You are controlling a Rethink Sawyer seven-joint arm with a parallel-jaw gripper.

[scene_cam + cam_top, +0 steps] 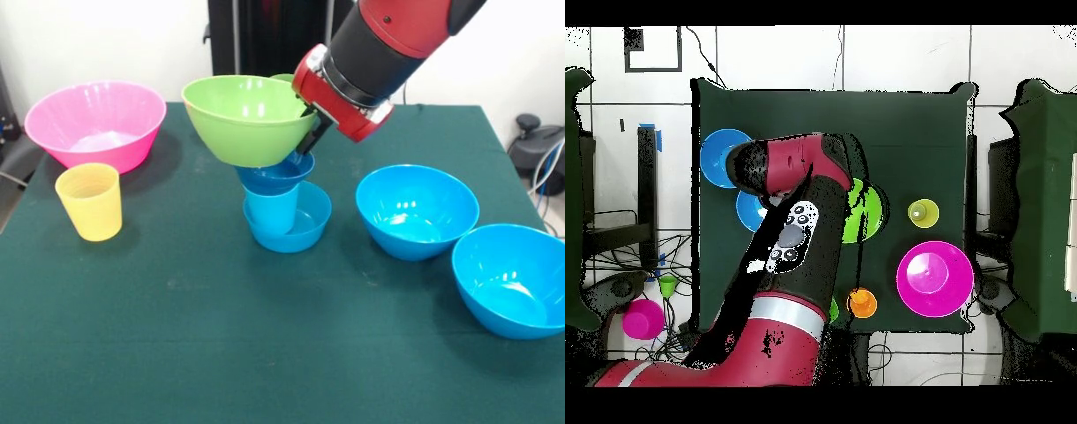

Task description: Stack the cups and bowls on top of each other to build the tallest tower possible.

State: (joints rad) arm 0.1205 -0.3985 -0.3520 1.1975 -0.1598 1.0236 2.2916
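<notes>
Glossy plastic shapes sit on a dark green cloth-covered surface (265,353). Near its middle stands the tower (275,177): a small blue bowl (305,228) at the base, a light blue cup (272,210) upright inside it, another small blue bowl (281,171) on the cup, with a wide lime green bowl (243,115) held over it, tilted slightly. The red and black arm's gripper (311,132) sits against the green bowl's rim; its fingers are clamped on the rim. A big pink bowl (97,124) rests near one corner, with a ribbed translucent yellow cup (89,201) just in front of it. Two large bright blue bowls (417,212) stand touching on the other side. In the overhead view, an orange cup (862,302) stands near the surface's edge.
</notes>
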